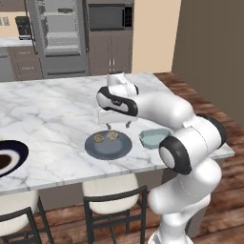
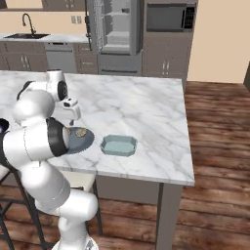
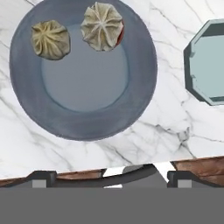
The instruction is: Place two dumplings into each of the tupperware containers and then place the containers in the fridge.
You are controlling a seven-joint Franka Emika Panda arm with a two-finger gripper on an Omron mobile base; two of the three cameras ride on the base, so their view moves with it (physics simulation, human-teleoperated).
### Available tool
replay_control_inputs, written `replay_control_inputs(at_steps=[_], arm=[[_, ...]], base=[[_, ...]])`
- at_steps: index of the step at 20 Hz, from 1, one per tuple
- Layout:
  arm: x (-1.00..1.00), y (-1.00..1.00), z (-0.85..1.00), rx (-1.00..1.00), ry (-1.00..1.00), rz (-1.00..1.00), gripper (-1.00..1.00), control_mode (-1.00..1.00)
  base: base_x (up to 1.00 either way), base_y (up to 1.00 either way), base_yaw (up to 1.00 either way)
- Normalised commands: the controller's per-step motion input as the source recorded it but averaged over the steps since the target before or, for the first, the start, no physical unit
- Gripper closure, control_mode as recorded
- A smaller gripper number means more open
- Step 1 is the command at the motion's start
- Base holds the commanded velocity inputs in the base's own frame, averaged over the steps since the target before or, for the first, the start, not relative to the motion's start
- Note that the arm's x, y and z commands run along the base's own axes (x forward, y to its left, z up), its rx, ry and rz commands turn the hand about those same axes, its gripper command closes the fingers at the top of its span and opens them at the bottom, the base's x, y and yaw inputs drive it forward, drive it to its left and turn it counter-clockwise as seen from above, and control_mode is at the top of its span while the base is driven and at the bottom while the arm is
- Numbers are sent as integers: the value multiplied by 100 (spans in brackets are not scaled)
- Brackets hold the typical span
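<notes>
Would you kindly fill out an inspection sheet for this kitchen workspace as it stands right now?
Surface: white marble island counter, mostly bare.
Job's things: two dumplings side by side near the rim of the grey-blue round plate; teal tupperware container empty, beside the plate, apart from it; fridge across the room, shelves exposed.
Clutter: navy-rimmed plate at the counter edge.
Grippers: tool open, hanging above the plate, holding nothing.
Cables: nothing seen.
Surroundings: microwave beside the fridge, sink on the back counter, stools under the island, wood floor.
</notes>
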Motion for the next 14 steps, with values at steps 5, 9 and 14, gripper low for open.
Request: replay_control_inputs(at_steps=[5,9,14], arm=[[32,0,-42,0,0,0,-100,-100],[37,0,-42,0,0,0,-100,-100],[46,0,-30,0,0,0,-100,-100]], base=[[0,0,0],[0,0,0],[0,0,0]])
